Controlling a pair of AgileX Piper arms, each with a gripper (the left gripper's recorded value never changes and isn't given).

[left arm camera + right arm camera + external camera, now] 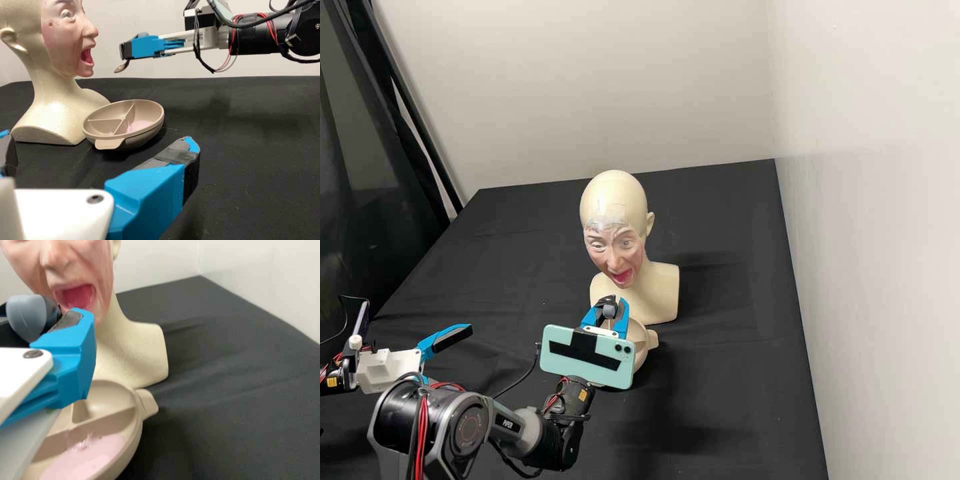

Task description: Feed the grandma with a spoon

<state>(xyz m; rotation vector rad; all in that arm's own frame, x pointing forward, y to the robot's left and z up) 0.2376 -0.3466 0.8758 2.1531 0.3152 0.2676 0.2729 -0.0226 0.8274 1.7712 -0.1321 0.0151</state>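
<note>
The grandma is a bald mannequin head (617, 243) with an open red mouth (88, 55), standing mid-bench. My right gripper (608, 313) hovers just in front of her chin, shut on the grey handle (29, 315) of a spoon. The spoon's tip (121, 66) hangs a short way from her lips, level with the mouth. Under it a beige divided bowl (125, 122) holds pink food (85, 460). My left gripper (413, 323) stays open and empty near the bench's front left, its blue finger (165, 175) pointing toward the bowl.
A mint-green phone (590, 357) is strapped across the right arm's wrist. A white wall (873, 233) borders the bench on the right, and dark frame bars (400, 120) stand at the left. Black cloth (733, 373) covers the bench.
</note>
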